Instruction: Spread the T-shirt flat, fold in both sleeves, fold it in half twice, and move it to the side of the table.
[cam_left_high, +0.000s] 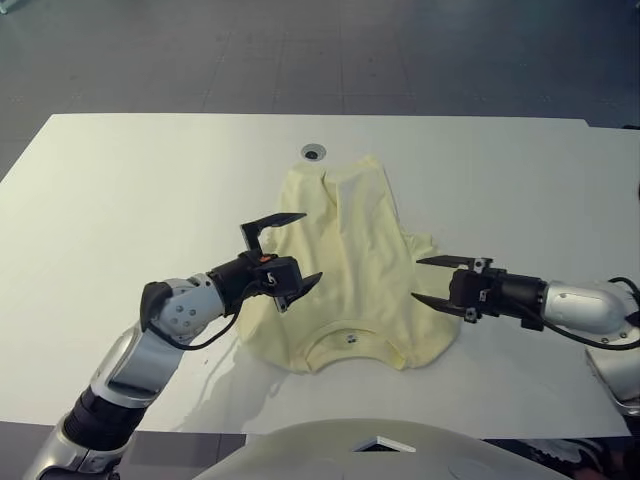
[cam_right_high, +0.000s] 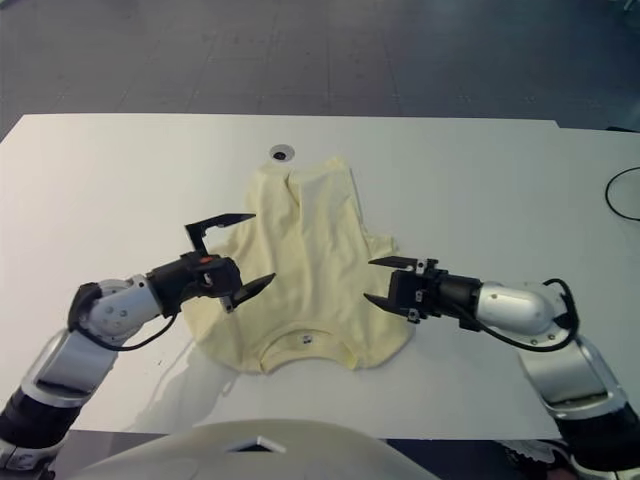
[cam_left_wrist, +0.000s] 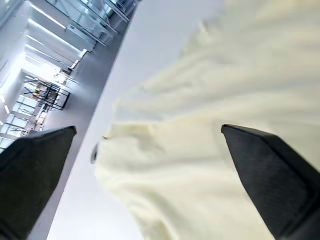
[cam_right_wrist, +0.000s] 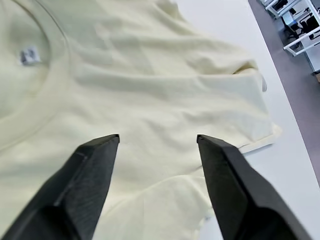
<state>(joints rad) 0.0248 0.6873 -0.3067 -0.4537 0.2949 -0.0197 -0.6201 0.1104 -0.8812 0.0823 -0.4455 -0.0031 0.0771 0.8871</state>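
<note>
- The left end effector (cam_left_high: 312, 245) hangs over the T-shirt's (cam_left_high: 350, 250) left edge, jaws spread wide and holding nothing.
- The right end effector (cam_left_high: 415, 279) is at the shirt's right sleeve, jaws also apart and empty.
- The pale yellow T-shirt lies rumpled mid-surface (cam_left_high: 130, 200), collar toward the robot.
- A small round grommet (cam_left_high: 314, 152) sits just beyond the shirt's far end.

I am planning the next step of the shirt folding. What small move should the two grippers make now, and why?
Probably lower both onto the side edges of the T-shirt and close. The left gripper and right gripper hang open and empty there, and the cloth lies rumpled, not flat.
</note>
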